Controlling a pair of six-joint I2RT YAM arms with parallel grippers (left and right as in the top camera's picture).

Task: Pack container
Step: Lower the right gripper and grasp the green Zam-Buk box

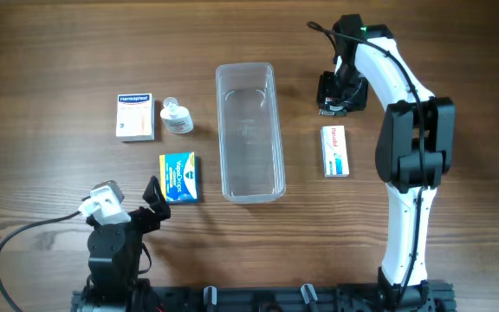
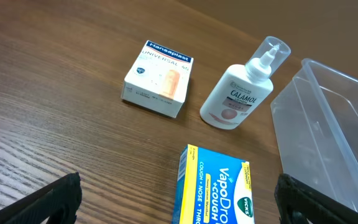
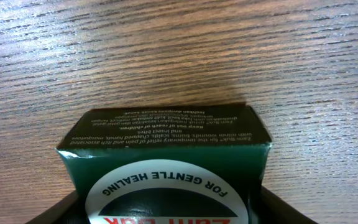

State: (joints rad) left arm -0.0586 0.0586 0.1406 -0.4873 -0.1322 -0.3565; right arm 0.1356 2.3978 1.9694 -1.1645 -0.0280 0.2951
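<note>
The container (image 1: pixel 223 130) is a long clear tub lying empty at the table's middle; its corner shows at the right of the left wrist view (image 2: pixel 328 118). At the back, to the container's right, my right gripper (image 1: pixel 340 95) is down on a dark green box (image 3: pixel 166 134) with a round white label. Its fingers press both sides of the box on the wood. My left gripper (image 1: pixel 155 196) hovers near the front left, open, nothing between its fingers (image 2: pixel 55 199). The blue and yellow box's near end lies under the gap.
Left of the container lie a white Hansaplast box (image 1: pixel 134 116), a calamine bottle (image 1: pixel 177 116) standing upright, and a blue and yellow VapoDrops box (image 1: pixel 178 177). A white box (image 1: pixel 335 151) lies to the container's right, in front of the right gripper.
</note>
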